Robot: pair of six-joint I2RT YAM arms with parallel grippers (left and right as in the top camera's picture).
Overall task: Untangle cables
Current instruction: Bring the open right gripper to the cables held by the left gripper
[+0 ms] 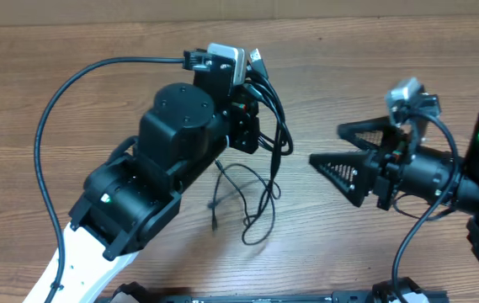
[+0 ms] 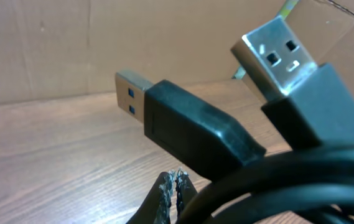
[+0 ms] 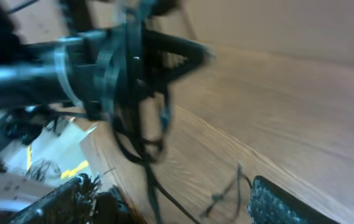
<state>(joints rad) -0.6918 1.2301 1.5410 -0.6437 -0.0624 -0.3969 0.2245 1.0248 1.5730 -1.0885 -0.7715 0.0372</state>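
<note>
My left gripper (image 1: pixel 247 126) is shut on a bundle of thick black cable (image 1: pixel 277 126) and holds it above the table. Two black USB-A plugs (image 1: pixel 257 59) stick up behind it. In the left wrist view the plugs (image 2: pixel 183 118) fill the frame and the cable (image 2: pixel 276 180) curves past the closed fingertips (image 2: pixel 175 186). A thin black cable (image 1: pixel 252 198) lies looped on the table below and hangs from the bundle. My right gripper (image 1: pixel 327 145) is open and empty, to the right of the bundle and pointing at it. The right wrist view is blurred; its jaws (image 3: pixel 177 205) are wide apart, with the thin cable (image 3: pixel 226 186) between them.
The wooden table (image 1: pixel 391 59) runs to a cardboard wall at the back. A black cable (image 1: pixel 50 126) arcs from the left wrist camera over the left side of the table. The left arm's body (image 1: pixel 155 177) covers the middle left.
</note>
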